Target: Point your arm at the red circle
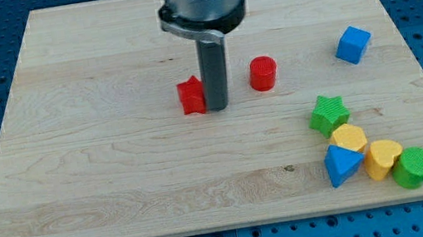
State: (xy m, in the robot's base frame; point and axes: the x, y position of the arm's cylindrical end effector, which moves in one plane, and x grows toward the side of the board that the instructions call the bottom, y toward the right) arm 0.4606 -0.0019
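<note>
The red circle (263, 73), a short red cylinder, stands on the wooden board (101, 168) right of centre. My tip (217, 106) is the lower end of the dark rod and rests on the board to the left of the red circle, with a gap between them. A red star-like block (191, 96) sits right beside my tip on its left, touching or nearly touching the rod.
A blue cube (352, 44) lies at the view's right. A cluster at the lower right holds a green star (328, 113), a yellow hexagon-like block (351, 138), a blue triangle (341, 165), a yellow heart (383, 158) and a green cylinder (413, 167).
</note>
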